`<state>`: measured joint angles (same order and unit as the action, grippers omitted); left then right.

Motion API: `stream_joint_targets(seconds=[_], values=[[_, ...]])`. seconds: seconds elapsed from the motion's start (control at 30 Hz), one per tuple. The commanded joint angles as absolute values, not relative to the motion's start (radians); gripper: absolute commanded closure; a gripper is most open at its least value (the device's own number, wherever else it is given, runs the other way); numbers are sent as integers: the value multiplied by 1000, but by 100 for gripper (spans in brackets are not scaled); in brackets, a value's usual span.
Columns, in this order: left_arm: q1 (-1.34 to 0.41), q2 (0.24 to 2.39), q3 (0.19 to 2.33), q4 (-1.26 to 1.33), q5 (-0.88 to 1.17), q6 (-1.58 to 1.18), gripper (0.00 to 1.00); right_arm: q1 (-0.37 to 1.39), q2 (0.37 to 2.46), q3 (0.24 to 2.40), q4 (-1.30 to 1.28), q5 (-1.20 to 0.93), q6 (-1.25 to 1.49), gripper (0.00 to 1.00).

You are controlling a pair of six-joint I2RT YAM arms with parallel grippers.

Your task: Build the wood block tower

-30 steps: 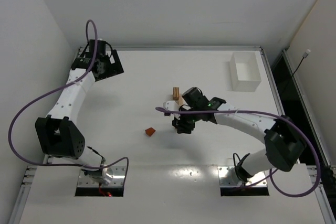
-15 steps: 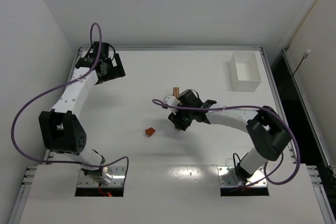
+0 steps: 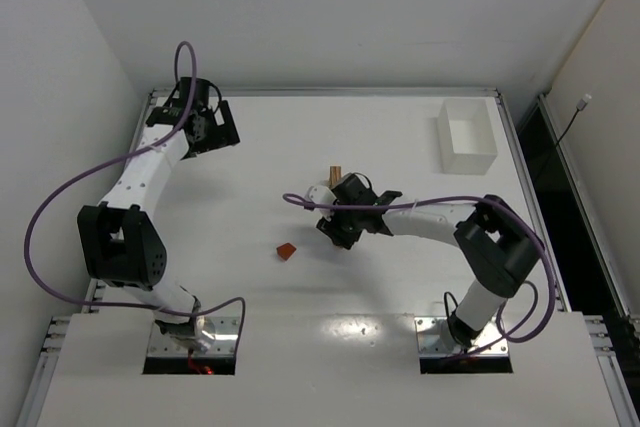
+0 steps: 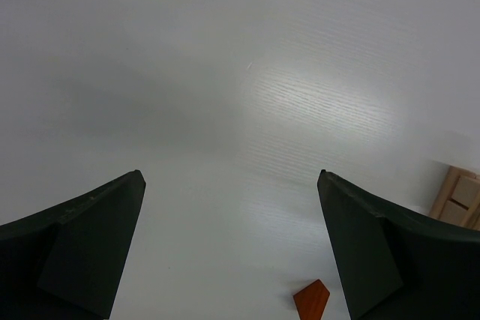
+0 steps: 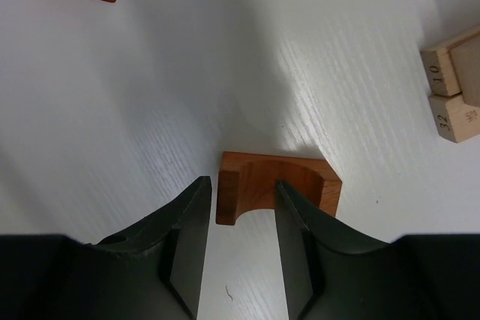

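Observation:
A reddish-brown arch piece (image 5: 300,181) lies flat on the white table. My right gripper (image 5: 241,185) is low over it, jaws a little apart. One finger is outside the arch's left leg and the other is in its hollow, with small gaps showing. In the top view the right gripper (image 3: 343,230) hides the arch. A short stack of light tan blocks (image 3: 335,175) stands just behind it and also shows in the right wrist view (image 5: 454,88). A small reddish block (image 3: 287,251) lies to the left. My left gripper (image 3: 215,127) is open and empty at the far left.
A white rectangular tray (image 3: 467,135) stands at the back right. The left wrist view shows the open left gripper (image 4: 230,174) over bare table, with the reddish block (image 4: 311,299) and the tan blocks (image 4: 459,200) far off. A purple cable loops near the right wrist.
My right gripper has shifted slightly left and back, settling around the arch's leg, and its elbow has swung in. My left wrist has come down a little.

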<state>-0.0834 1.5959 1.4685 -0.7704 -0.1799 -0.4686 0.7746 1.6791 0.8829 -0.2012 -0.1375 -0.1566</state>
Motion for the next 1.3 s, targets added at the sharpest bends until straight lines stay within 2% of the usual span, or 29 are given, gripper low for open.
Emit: stream_joint_targets(seconds=[0.0,0.1,0.13,0.23,0.3,0.33,0.47,0.57,0.7,0.83,0.87,0.97,1.0,1.03,1.07,1.27], values=[[-78,1608,1517,-752,-181,-448,0,801,1701,904,-163,-133,-166,64],[-78,1617,1517,-752,-181,-448,0,811,1712,913,-172,-123,-175,68],[-78,1617,1517,-752,-181,-448,0,822,1712,913,-172,-123,-175,74],[-78,1617,1517,-752,-181,-448,0,822,1721,913,-172,-123,-175,83],[-78,1617,1517,-752,-181,-448,0,831,1721,913,-172,-114,-175,98],[-78,1617,1517,-752,-181,-448,0,831,1721,913,-172,-114,-175,100],[-78,1605,1494,-752,-149,-425,0,818,1710,951,-205,-146,-160,100],[-78,1571,1450,-733,-31,-342,0,763,1668,1046,-279,-270,-95,100],[-78,1508,1378,-713,130,-215,0,639,1657,1222,-376,-599,18,100],[-78,1418,1281,-631,299,-134,0,536,1666,1347,-356,-847,176,100],[-78,1402,1258,-620,375,-114,4,517,1666,1347,-326,-894,222,100],[-101,1336,1226,-572,419,-68,8,430,1657,1266,-81,-1057,518,100],[-121,1319,1226,-563,431,-55,11,405,1646,1228,136,-1102,626,100],[-121,1280,1217,-539,464,-28,14,358,1646,1150,264,-1130,863,100],[-138,1279,1204,-538,478,-17,14,338,1646,1128,370,-1131,958,100],[-276,1045,1057,-336,489,102,17,259,1646,1190,486,-1201,1051,100]])
